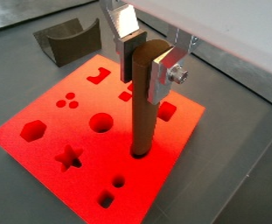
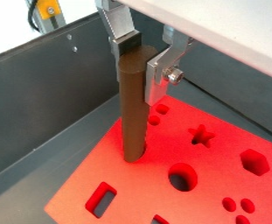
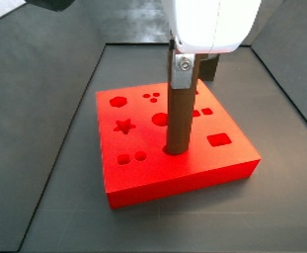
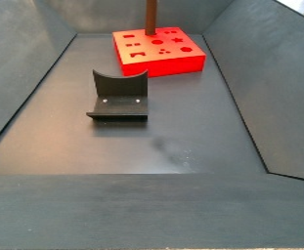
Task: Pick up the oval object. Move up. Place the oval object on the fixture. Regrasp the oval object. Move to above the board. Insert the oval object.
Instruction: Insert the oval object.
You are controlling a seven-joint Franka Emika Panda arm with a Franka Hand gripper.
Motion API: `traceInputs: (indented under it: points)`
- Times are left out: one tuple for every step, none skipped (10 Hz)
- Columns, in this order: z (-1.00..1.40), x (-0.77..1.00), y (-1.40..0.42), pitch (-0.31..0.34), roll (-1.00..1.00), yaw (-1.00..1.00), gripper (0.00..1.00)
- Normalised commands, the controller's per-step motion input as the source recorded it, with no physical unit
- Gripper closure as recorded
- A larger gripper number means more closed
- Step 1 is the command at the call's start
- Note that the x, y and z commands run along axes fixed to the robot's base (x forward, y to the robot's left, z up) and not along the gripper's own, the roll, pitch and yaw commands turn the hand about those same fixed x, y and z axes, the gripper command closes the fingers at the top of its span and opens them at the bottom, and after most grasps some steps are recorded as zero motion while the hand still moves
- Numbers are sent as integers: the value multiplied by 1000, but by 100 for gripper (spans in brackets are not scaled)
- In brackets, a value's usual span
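Note:
The oval object (image 1: pixel 144 114) is a brown peg standing upright, its lower end set in a cut-out of the red board (image 1: pixel 56 149). My gripper (image 1: pixel 148 70) is shut on the peg's upper end, one silver finger on either side. Both wrist views show this grip, with the peg (image 2: pixel 132 114) over the board (image 2: pixel 208 184). In a side view the gripper (image 3: pixel 191 67) hangs below the white wrist, and the peg (image 3: pixel 180 119) meets the board (image 3: pixel 183 168) near its middle. The fixture (image 4: pixel 119 95) stands apart from the board (image 4: pixel 181 61) on the grey floor, also visible as the fixture (image 1: pixel 68 42).
Sloped dark grey walls (image 4: pixel 30 88) enclose the floor on all sides. The board carries several other cut-outs, among them a star (image 3: pixel 122 126) and a square (image 3: pixel 219 139). A yellow part (image 2: pixel 47 9) shows beyond the wall.

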Motion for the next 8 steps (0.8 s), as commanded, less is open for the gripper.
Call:
traceInputs:
  points:
    - [-46, 0, 0, -33, 0, 0, 100]
    - [-83, 0, -43, -29, 21, 0, 100]
    - [-140, 0, 0, -27, 36, 0, 100]
    - [-200, -117, 0, -16, 70, 0, 100]
    - [-171, -129, 0, -7, 70, 0, 100]
    - [-174, -94, 0, -1, 87, 0, 100]
    - [-231, -117, 0, 0, 150, 0, 100]
    - [-249, -103, 0, 0, 224, 0, 100]
